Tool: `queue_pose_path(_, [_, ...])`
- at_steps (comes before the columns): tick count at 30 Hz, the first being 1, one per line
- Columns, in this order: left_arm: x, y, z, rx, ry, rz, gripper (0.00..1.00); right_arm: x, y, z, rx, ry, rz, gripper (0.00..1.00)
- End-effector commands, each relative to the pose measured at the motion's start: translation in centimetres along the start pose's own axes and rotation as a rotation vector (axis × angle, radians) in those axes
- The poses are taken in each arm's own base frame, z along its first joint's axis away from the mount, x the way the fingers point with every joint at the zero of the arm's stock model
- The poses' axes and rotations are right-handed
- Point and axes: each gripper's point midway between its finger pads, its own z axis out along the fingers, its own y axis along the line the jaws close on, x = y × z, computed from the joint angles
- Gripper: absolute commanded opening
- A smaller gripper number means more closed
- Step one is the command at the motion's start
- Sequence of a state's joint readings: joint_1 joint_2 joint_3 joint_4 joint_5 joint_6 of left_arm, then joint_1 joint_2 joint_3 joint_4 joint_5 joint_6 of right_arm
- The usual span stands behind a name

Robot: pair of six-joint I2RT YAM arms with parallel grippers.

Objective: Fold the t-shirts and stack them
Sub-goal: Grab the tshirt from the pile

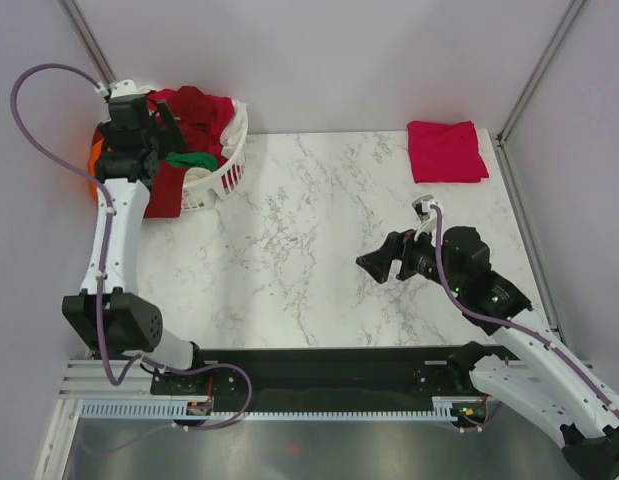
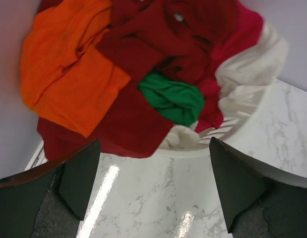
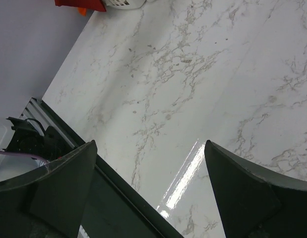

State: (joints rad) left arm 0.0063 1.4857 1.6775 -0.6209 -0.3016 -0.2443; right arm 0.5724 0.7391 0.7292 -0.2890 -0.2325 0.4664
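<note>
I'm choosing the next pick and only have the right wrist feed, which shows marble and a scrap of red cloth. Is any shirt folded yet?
Observer: Yes, one magenta-pink t-shirt lies folded at the far right corner of the table.
Operator: Where are the others?
Observer: They are heaped in the white basket at the far left: an orange t-shirt, dark red t-shirts and a green t-shirt, with some cloth spilling over the rim.
Operator: And the left arm?
Observer: The left gripper hangs above the basket's edge with its jaws open and holds nothing.
</note>
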Motion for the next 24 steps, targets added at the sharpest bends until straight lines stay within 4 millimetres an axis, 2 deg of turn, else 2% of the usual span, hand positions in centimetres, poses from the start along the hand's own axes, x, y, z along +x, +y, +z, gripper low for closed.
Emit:
queue_pose_path(1, [1.0, 3.8, 0.8, -0.062, 0.09, -0.139, 0.98, -1.0, 1.8, -0.9, -0.061, -0.002, -0.009, 0.98])
queue_pose_path(5, [2.8, 6.0, 2.4, -0.059, 0.141, -0.247, 0.96, -0.1, 1.0, -1.4, -0.028, 0.041, -0.061, 0.98])
queue_pose_path(6, [3.9, 6.2, 2.7, -0.044, 0.167, -0.262, 0.96, -0.3, 0.7, -1.5, -0.007, 0.038, -0.072, 0.98])
queue_pose_path(7, [3.5, 7.1, 2.9, -0.051, 0.147, -0.284, 0.95, 0.2, 0.3, -1.6, 0.012, 0.054, -0.07, 0.98])
queue_pose_path(9, [4.2, 7.9, 3.3, -0.053, 0.16, -0.311, 0.92, 0.6, 0.3, -1.7, 0.004, 0.061, -0.061, 0.98])
queue_pose_path(17, [6.4, 9.0, 6.2, -0.064, 0.217, -0.357, 0.86, 1.3, -0.7, -1.4, 0.047, 0.084, -0.058, 0.98])
queue_pose_path(22, [7.0, 9.1, 7.4, -0.071, 0.233, -0.36, 0.85, 1.5, -1.1, -1.4, 0.06, 0.08, -0.061, 0.98])
queue_pose_path(24, [7.9, 9.9, 7.7, -0.119, 0.244, -0.364, 0.83, 1.4, -1.2, -1.4, 0.067, 0.079, -0.062, 0.98])
